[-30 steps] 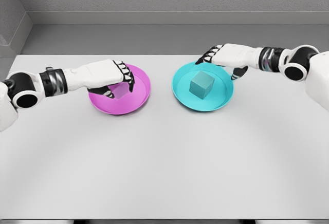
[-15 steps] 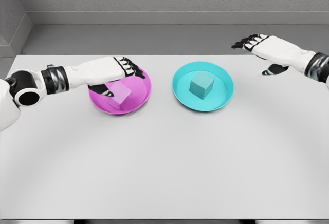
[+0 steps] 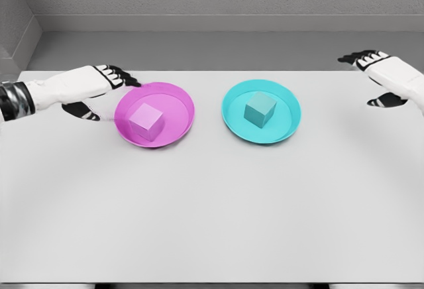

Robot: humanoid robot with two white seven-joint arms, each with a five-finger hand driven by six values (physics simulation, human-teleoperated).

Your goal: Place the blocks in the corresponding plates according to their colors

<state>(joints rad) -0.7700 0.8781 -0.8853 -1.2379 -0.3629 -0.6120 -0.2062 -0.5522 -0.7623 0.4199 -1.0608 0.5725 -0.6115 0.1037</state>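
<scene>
Right hand [image 3: 387,80] cut by frame edge; fingers spread.

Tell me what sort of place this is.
Probably a simulated test bench, not a real room: a bare white table against plain grey walls, holding only a pink plate and a cyan plate, each with a matching block.

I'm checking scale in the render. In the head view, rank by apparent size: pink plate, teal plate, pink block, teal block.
1. Pink plate and teal plate: look alike, tied.
2. Pink block and teal block: look alike, tied, clearly smaller.
</scene>
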